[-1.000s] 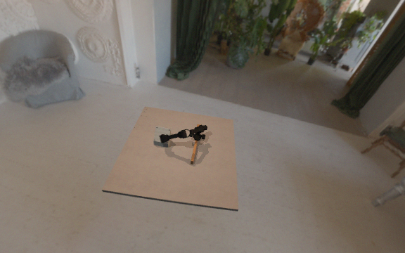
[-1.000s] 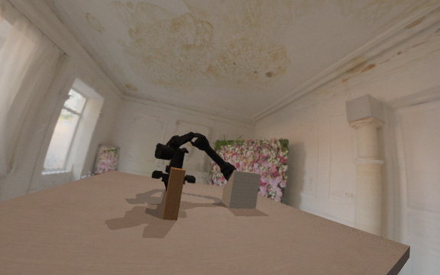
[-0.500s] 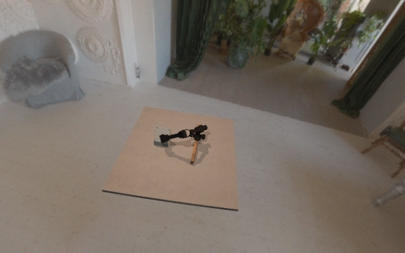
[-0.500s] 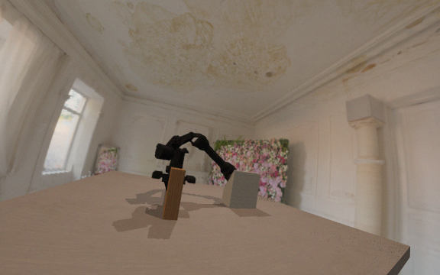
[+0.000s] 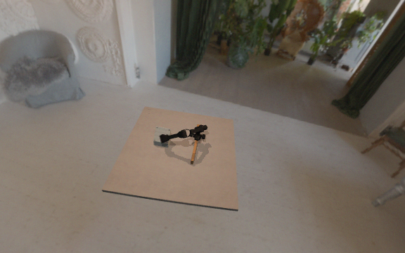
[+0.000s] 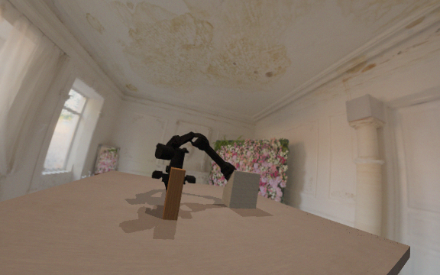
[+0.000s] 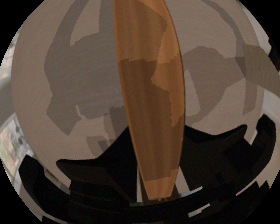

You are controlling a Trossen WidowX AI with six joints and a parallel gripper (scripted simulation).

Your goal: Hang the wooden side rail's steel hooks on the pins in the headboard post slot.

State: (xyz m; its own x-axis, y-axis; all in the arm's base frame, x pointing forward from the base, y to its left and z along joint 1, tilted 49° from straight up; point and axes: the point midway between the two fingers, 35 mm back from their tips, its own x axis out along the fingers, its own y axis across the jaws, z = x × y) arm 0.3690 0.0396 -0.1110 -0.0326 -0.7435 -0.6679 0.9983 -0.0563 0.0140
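Inspector: What is noted around the grey block (image 5: pixel 162 131) (image 6: pixel 244 189)?

Clerk: It is seated on the table (image 5: pixel 174 183) (image 6: pixel 128 248). In the exterior view a flower panel (image 6: pixel 275 160) is seen behind it; in the top view an armchair (image 5: pixel 44 70) is seen beyond the table, to the upper left of the block. Broad arm shadows (image 5: pixel 181 154) (image 6: pixel 143 196) are cast over the table beside the block.

Inspector: Is anything found in the way?

Clerk: Between the block and the rail, the space is spanned overhead by the arm (image 5: pixel 178 135) (image 6: pixel 217 156). The post, slot, pins and hooks cannot be made out, so clearance there cannot be certified.

Inspector: And the arm's pose?

Clerk: From the block it is raised to a bent elbow, carried across, and turned down at the wrist over the rail, well apart from the block.

Inspector: State of the gripper (image 5: pixel 198 135) (image 6: pixel 174 176) (image 7: pixel 157 137)?

Clerk: The wooden side rail (image 5: pixel 194 152) (image 6: pixel 173 194) (image 7: pixel 153 100) is clamped between its fingers, one on each side.

Inspector: Where is the rail placed?

Clerk: To the right of the block in the top view, on its narrow edge, with the end toward the exterior camera appearing to be met by the table. Whether the other end is hung cannot be told.
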